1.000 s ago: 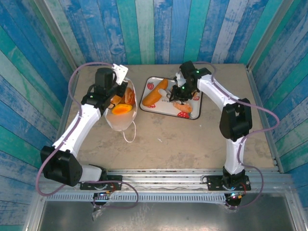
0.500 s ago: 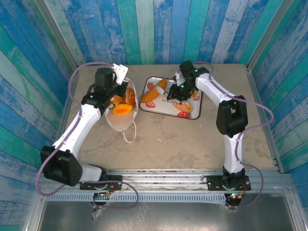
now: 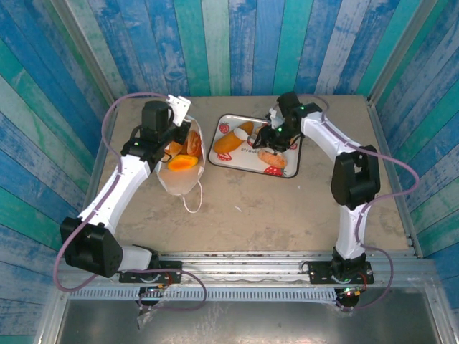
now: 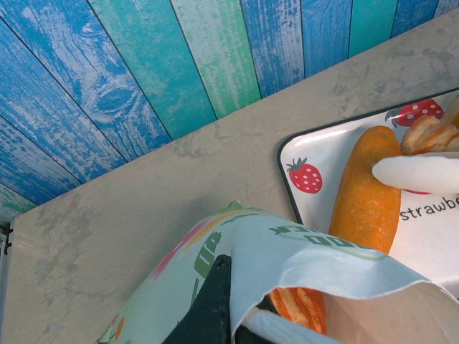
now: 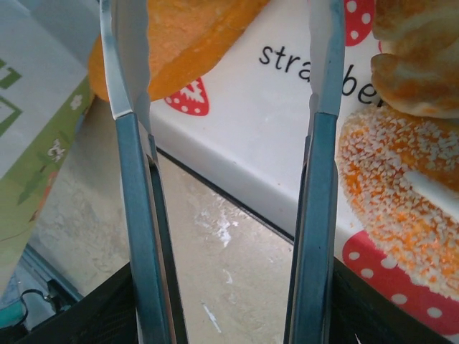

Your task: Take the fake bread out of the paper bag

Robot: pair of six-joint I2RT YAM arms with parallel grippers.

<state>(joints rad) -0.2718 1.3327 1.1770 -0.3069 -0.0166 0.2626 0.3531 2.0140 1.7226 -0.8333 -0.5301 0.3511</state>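
The table (image 3: pixel 244 208) held a white paper bag (image 3: pixel 179 185) on the left, with a strawberry tray (image 3: pixel 245 163) just beside it. The left claw (image 4: pixel 226 308) was pinched shut on the paper bag's top edge, holding its mouth open. The right claw (image 5: pixel 226 43) hung low over the tray, its jaws about half open with nothing between them. Some fake bread (image 3: pixel 181 163) sat inside the bag, and a long roll (image 3: pixel 231 143) lay on the tray, so the job looked partly done. If the right claw pushed into the bag too hard, the thin paper could tip over or slip out of the pinch. The top view showed both arms and the bag's inside. The right wrist view showed sugar grains on a round bun (image 5: pixel 401 179).
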